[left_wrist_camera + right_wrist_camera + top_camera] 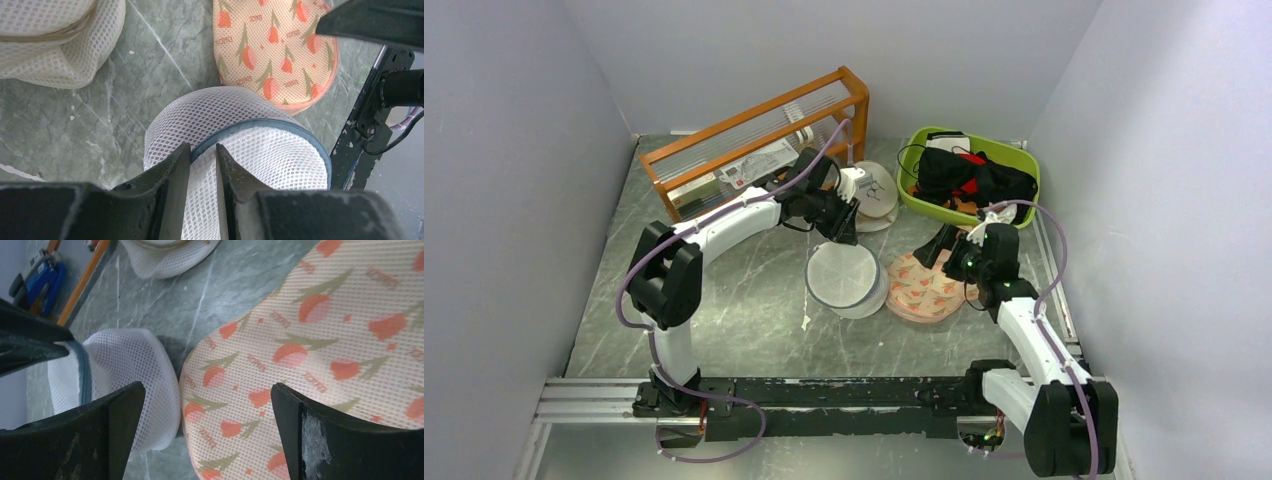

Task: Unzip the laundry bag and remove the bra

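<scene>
The laundry bag (847, 280) is a round white mesh drum with a dark rim, at the table's middle. My left gripper (842, 238) is at its far edge. In the left wrist view, the gripper (202, 149) has its fingers nearly together, closing around the bag's (270, 150) dark rim and mesh. My right gripper (944, 245) is open and empty; its wrist view (207, 386) shows it over the left edge of the peach pad (310, 330), with the bag (125, 365) just left of it. The maroon bra is not visible; the bag's inside is hidden.
The peach pad with orange prints (924, 285) lies right of the bag, touching it. A cream round pouch (874, 195) sits behind the left gripper. A green basket (1024, 155) of black clothing stands back right. A wooden rack (754, 140) stands back left.
</scene>
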Available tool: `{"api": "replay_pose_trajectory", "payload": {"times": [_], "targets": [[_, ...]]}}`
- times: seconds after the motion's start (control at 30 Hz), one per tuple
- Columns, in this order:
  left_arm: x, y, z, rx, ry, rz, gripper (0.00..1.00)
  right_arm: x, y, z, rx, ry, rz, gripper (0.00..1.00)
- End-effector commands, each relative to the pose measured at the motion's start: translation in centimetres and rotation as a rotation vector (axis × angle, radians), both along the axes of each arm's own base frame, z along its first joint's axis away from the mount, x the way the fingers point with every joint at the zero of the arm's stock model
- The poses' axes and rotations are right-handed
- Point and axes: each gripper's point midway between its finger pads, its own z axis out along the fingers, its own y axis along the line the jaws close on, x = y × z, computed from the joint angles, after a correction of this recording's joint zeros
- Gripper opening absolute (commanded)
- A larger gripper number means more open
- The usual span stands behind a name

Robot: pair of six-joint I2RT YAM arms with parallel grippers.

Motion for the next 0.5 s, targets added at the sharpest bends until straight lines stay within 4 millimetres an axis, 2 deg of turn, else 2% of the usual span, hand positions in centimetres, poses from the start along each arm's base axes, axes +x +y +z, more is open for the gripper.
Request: {"api": "replay_pose_trajectory", "payload": {"times": [0.0,0.13,0.2,0.3,0.4,0.47], "targets": [[-0.2,-0.1,1.0,0.002,0.005,0.018,0.35,0.4,2.2,1.4,-0.017,-0.043,0.089,1.0],[0.1,0.2,0.9,0.02,-0.001,0.037,0.35,0.1,5.6,2.2,-0.035,-0.056,0.195,1.0],[0.4,0.4,0.6,0.036,-0.005,0.059,0.4,-0.3,7.9,2.9,-0.019,-0.072,0.262,1.0],[0.8,0.7,0.0,0.065,-0.001,0.084,0.52,-0.9,10.1,3.8,0.015,-0.092,0.315,0.99],[1.2,1.0,-0.6,0.097,0.004,0.108,0.64,-1.4,11.8,3.7,0.022,-0.096,0.363,0.92],[1.4,1.1,-0.4,0.095,-0.003,0.116,0.68,-1.7,12.7,3.1,0.017,-0.076,0.389,0.84]]}}
